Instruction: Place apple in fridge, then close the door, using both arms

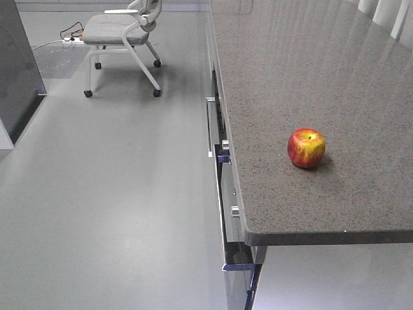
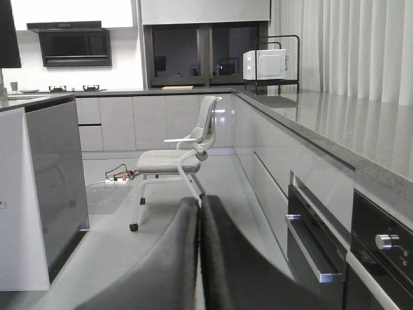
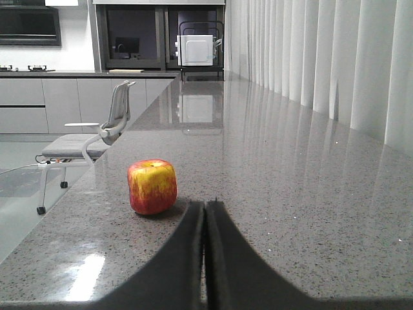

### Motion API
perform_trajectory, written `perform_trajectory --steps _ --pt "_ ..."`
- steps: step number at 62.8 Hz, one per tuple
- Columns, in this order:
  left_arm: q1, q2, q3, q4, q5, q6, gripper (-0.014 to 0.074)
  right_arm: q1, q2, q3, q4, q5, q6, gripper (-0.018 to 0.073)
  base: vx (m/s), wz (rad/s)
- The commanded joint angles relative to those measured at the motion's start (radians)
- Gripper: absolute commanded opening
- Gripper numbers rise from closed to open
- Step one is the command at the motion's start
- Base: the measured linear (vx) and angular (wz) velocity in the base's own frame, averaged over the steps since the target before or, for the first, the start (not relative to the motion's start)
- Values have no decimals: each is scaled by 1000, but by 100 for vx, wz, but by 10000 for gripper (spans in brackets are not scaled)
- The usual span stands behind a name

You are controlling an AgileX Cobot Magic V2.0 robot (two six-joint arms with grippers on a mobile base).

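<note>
The apple [image 1: 306,148] sits on the speckled counter [image 1: 361,77], near its front corner, nothing touching it. My right gripper [image 3: 205,205] hangs short of that counter, jaws pressed together on nothing. The left gripper [image 2: 199,201] is closed and empty too, out over the floor. To take the apple well I would spread the right jaws first, then shift left — the fruit lies left of my centreline — and close around its widest part. The front view places the apple on the counter but shows neither gripper. The right wrist view gives the line-up. The left wrist view offers a chair [image 2: 174,161] — no apple. I cannot pick out the fridge with certainty.
</note>
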Motion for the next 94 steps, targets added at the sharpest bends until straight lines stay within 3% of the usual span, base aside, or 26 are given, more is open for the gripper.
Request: perform_trajectory --steps 1,22,35,50,78,87,94 --pt "-1 -13 21 -10 -71 -9 -6 -2 -16 14 -2 -75 -3 -3 0 0" --pt "-1 -13 21 -10 -71 -9 -6 -2 -16 14 -2 -86 -3 -3 0 0" --pt "-1 -13 21 -10 -71 -9 -6 -2 -16 -18 42 -167 3 -3 0 0" --pt "-1 -13 21 -10 -71 -9 -6 -2 77 -290 40 127 -8 -3 0 0" --pt "-1 -13 21 -10 -71 -9 -6 -2 513 -731 39 586 -60 4 0 0" --pt "-1 -13 21 -10 -71 -9 -6 -2 658 -802 39 664 -62 82 0 0" --pt "-1 -13 21 -10 -71 -9 -6 -2 762 -842 49 699 -98 242 0 0"
